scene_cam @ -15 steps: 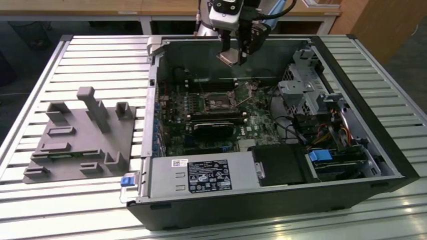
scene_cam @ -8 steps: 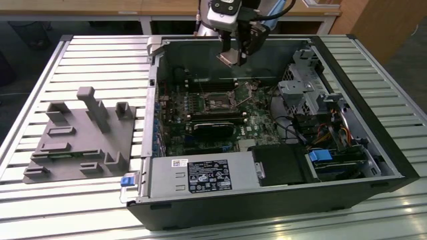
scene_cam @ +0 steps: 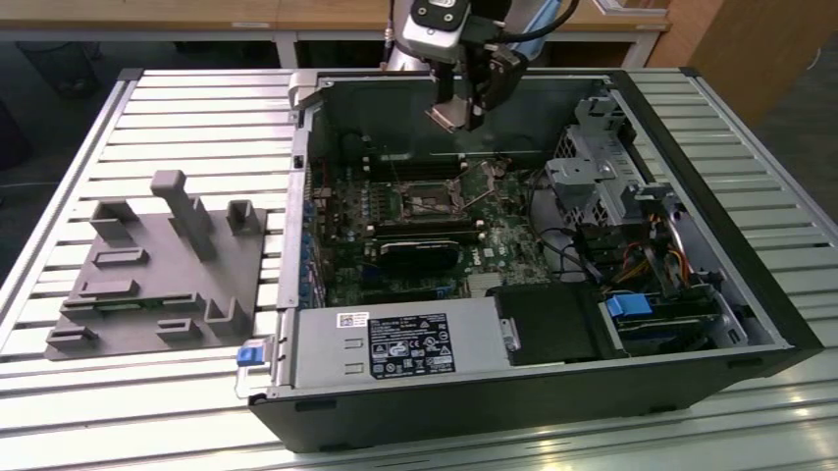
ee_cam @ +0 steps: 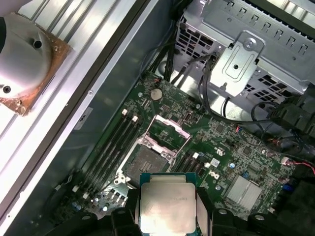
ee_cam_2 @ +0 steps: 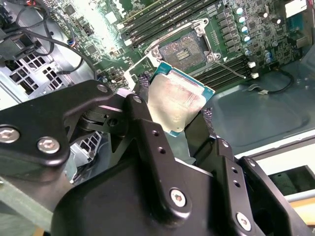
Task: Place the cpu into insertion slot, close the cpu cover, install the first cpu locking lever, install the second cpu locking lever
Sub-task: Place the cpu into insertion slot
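1. Gripping the small flat square cpu [ee_cam_2: 179,96] with its pale silver-grey metal top, the black two-finger gripper [ee_cam_2: 173,103] is clamped on two opposite edges of the chip. Its fingers [ee_cam_2: 142,86] press in from either side, so I judge the edge hold keeps the faces of the chip free for seating.
2. The cpu [ee_cam: 167,206] is carried in the air, well clear of the small square insertion slot [ee_cam: 147,160] with its dark centre and silver rim. It hangs above the slot and a little to one side, touching nothing but the fingers.
3. The slot [ee_cam_2: 184,49] lies bare, with no chip in it.
4. The thin silver frame of the cpu cover [ee_cam: 173,126] stands tilted up at the slot's far edge, which keeps the way down into the slot open.
5. A thin metal wire just beside the slot, probably a locking lever [ee_cam_2: 231,69], lies swung out away from the rim and not hooked down.
6. The green motherboard [ee_cam: 221,142] surrounds the slot, with long dark memory slots running just beside it.
7. In the exterior view the gripper [scene_cam: 461,113] hangs inside the open black computer case [scene_cam: 733,294], above the slot [scene_cam: 426,203] and toward the case's far wall.
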Motion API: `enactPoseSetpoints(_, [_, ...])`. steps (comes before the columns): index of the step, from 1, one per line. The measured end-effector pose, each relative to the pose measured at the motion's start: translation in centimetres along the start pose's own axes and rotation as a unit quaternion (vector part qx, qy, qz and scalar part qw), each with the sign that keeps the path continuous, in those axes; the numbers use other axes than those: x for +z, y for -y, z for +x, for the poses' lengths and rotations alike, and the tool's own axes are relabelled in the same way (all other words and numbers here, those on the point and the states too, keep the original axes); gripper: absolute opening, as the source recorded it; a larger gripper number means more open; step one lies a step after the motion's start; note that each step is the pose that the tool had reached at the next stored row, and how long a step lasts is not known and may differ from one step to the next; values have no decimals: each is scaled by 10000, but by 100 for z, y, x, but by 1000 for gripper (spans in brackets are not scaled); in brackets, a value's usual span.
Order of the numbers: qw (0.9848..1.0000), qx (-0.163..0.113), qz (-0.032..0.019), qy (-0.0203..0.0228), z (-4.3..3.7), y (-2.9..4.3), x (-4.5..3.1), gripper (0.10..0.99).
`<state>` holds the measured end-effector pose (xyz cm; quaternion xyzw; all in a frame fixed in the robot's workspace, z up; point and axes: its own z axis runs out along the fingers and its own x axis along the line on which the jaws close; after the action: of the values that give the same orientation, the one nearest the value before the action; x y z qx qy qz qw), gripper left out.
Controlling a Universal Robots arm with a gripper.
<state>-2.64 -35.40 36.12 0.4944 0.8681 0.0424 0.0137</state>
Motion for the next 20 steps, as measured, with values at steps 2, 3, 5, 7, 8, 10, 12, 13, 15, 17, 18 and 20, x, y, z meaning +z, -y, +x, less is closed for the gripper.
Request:
enactPoseSetpoints(2, [10000,43,-1,4,0,0,5,541])
enactPoseSetpoints(3, [10000,64,-1,5,1,0,6,541])
enactPoseSetpoints(5, [9999,112,-2,10,1,0,10,541])
enactPoseSetpoints(7, [9998,177,-3,15,1,0,15,541])
enactPoseSetpoints(8, [9998,205,-4,18,1,1,17,541])
enactPoseSetpoints(10, [9996,271,-5,24,1,1,23,541])
enactPoseSetpoints(12, [9994,336,-6,29,1,2,31,541])
enactPoseSetpoints(13, [9993,369,-7,33,1,2,35,541])
enactPoseSetpoints(15, [9990,437,-8,38,2,2,42,541])
enactPoseSetpoints(17, [9988,494,-9,43,2,3,48,541])
enactPoseSetpoints(18, [9986,519,-9,46,2,3,50,541])
enactPoseSetpoints(20, [9983,582,-11,51,5,2,55,541])
